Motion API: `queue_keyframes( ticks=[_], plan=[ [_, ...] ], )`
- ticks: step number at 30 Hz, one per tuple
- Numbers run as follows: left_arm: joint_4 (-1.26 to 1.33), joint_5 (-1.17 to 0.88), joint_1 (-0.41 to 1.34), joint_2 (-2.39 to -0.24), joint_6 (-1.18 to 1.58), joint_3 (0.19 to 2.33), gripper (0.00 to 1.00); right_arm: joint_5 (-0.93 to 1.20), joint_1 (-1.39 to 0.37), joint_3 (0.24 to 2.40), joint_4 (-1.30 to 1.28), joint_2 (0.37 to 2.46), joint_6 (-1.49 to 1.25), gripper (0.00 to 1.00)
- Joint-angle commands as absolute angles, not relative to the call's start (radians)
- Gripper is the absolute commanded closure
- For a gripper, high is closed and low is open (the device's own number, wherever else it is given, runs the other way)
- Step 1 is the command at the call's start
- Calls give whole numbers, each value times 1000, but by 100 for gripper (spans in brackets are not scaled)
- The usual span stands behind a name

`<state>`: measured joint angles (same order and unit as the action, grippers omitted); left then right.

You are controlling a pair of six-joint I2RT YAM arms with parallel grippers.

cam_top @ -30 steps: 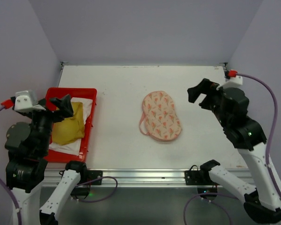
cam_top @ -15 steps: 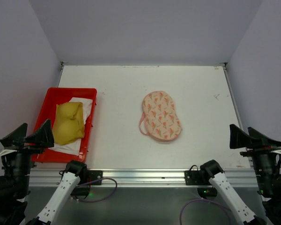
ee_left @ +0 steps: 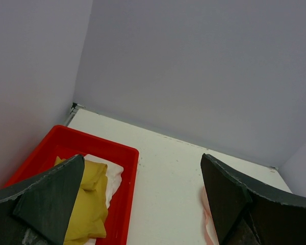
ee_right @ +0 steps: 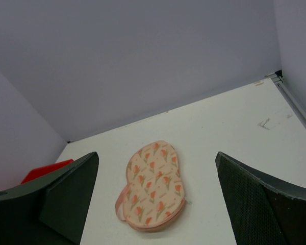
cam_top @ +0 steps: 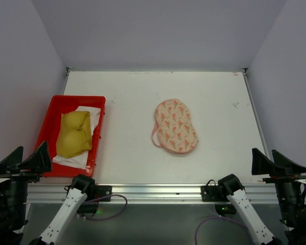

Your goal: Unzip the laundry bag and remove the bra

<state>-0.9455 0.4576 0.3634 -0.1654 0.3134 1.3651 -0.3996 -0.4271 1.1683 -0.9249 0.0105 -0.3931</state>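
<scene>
We see the laundry bag (cam_top: 175, 126) lying flat at the centre of the white surface (cam_top: 127, 92), the bra (cam_top: 74, 133) apart at middle left on a white cloth (cam_top: 94, 115) in the red tray (cam_top: 77, 98), and the left jaws and right jaws both wide and empty in the bottom corners.

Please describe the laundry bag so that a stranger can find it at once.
Look at the middle of the white table, right of the red tray. The laundry bag lies there alone: a peanut-shaped pink pouch with orange print.
</scene>
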Motion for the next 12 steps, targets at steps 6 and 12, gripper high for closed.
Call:
queue_keyframes(
  ticks=[6, 12],
  plan=[
    [-957, 468, 371, -175, 324, 1342, 0, -379, -431, 1160, -939, 5, -356, 1],
    [-956, 482, 371, -176, 313, 1327, 0, -383, -431, 1160, -925, 5, -344, 1]
  ],
)
